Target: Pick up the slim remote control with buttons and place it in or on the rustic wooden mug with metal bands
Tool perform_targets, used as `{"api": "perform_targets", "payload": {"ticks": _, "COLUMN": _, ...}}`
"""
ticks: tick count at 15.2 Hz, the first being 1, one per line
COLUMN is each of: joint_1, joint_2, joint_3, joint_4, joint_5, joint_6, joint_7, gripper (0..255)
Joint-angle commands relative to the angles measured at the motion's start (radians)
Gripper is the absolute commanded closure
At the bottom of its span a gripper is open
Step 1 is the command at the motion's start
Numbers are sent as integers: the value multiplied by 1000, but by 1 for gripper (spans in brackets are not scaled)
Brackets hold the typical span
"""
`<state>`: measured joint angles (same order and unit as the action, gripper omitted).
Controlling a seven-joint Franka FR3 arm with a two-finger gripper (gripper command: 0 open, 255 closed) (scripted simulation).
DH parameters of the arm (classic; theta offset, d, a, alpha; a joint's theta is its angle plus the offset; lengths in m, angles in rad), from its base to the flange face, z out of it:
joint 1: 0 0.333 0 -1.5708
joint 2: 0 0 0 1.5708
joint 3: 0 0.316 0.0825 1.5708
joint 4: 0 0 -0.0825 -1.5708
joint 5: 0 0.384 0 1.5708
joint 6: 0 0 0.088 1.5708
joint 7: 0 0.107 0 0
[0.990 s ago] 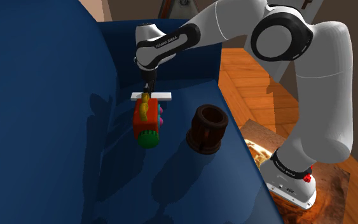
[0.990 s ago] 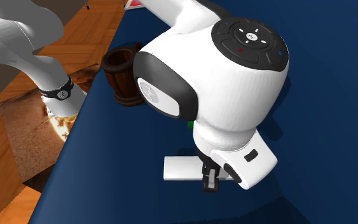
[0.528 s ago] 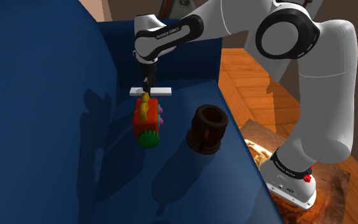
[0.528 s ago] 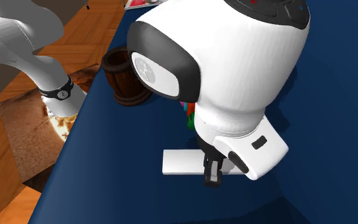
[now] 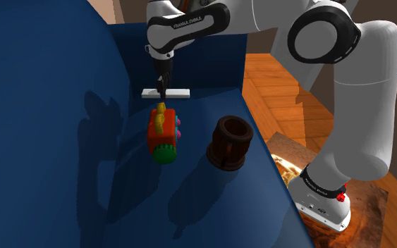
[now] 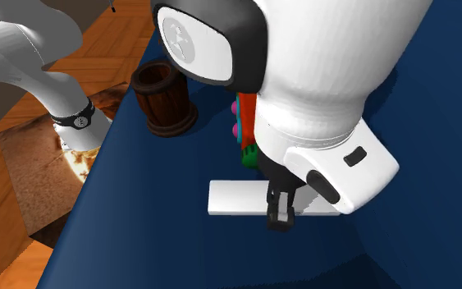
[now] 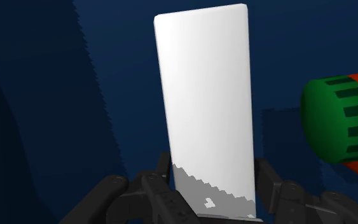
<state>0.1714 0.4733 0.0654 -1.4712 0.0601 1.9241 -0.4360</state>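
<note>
The remote [image 5: 179, 93] is drawn as a plain white slim slab with no buttons showing. My black gripper [image 5: 162, 90] is shut on its middle and holds it level in the air above the blue surface [image 5: 77, 183]. In the wrist view the fingers [image 7: 165, 173] clasp the remote [image 7: 203, 95] at its middle. From the second exterior view the gripper [image 6: 278, 215] pinches the remote [image 6: 233, 198] under the big white wrist. The dark brown wooden mug [image 5: 230, 143] [image 6: 163, 100] stands upright near the surface's edge, apart from the gripper.
A red toy with a green wheel [image 5: 163, 135] [image 6: 245, 135] [image 7: 343, 121] lies to the left of the mug in the shoulder view. A blue back wall [image 5: 190, 63] rises behind. The surface's edge drops to a wooden floor [image 5: 288, 84] at the shoulder view's right.
The arm has risen, carrying the remote higher above the blue surface and slightly toward the shoulder view's left. The toy and mug have not moved.
</note>
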Motion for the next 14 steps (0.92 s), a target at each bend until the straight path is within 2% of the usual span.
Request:
{"api": "perform_targets", "payload": {"ticks": 1, "joint_1": 0, "joint_2": -6, "joint_3": 0, "joint_4": 16, "joint_5": 0, "joint_6": -22, "joint_7": 2, "gripper": 255}}
{"api": "perform_targets", "payload": {"ticks": 14, "joint_1": 1, "joint_2": -21, "joint_3": 1, "joint_4": 168, "joint_5": -2, "joint_6": -189, "joint_7": 13, "gripper": 255}}
